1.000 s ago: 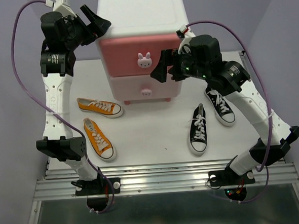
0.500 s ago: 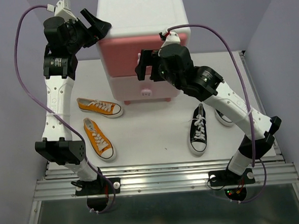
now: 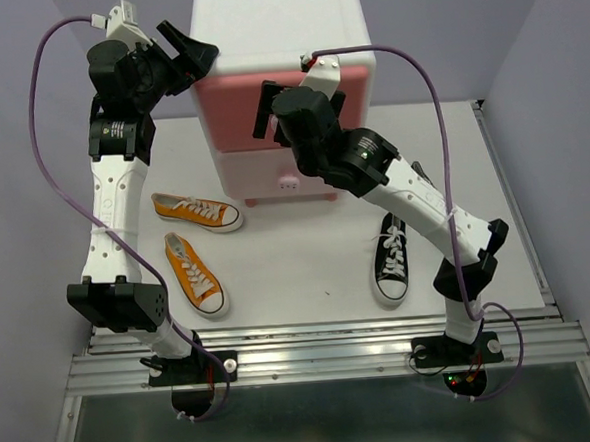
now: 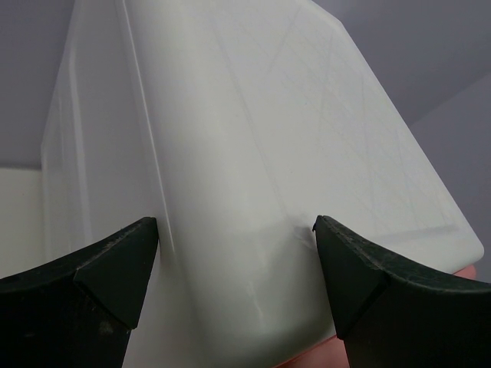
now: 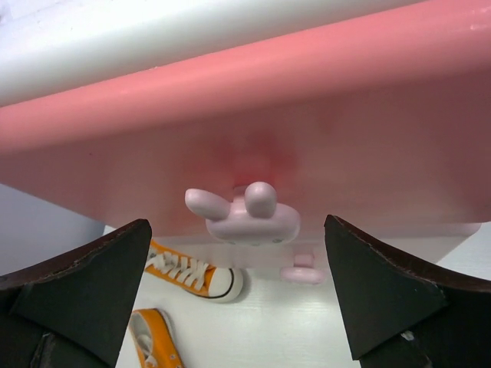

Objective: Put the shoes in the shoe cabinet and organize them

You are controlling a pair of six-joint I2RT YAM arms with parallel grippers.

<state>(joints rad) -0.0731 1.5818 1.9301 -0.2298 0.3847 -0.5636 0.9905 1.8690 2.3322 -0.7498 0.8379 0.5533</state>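
**Right gripper lined up on the upper knob**

The cabinet (image 3: 278, 22) stands at top centre of the counter (image 3: 309, 280), its fronts facing the arms; both drawers look shut, so I judge that no shoe is in yet.

The right gripper (image 5: 234, 287) is spread wide and holds nothing; the upper knob (image 5: 244, 216) lies straight ahead of it, between the fingers and a little above their line in the wrist view, untouched. The knob juts out of the upper drawer (image 5: 368, 146) toward the camera; its broad axis runs across that frame, the same way the jaws close; so the coming move looks like a short advance, a pinch on the knob and a pull straight back. The lower knob (image 5: 301, 272) sits just below and to the right; a low approach could catch that one instead.

The left gripper (image 4: 238, 261) is spread too, with the cabinet's upper left corner between its fingers; whether the pads press the plastic I cannot tell; it looks placed to steady the cabinet against the pull.

The shoes that show lie on the counter, apart from the cabinet. The orange shoe (image 3: 196, 212) at left centre lies across the frame, toe to the right; the second orange shoe (image 3: 194, 275) below it runs down the frame, toe to the lower right; both are on the left arm's side. The black shoe (image 3: 391, 257) at lower right runs up and down the frame, toe toward the bottom edge; its mate is mostly hidden behind the right arm.
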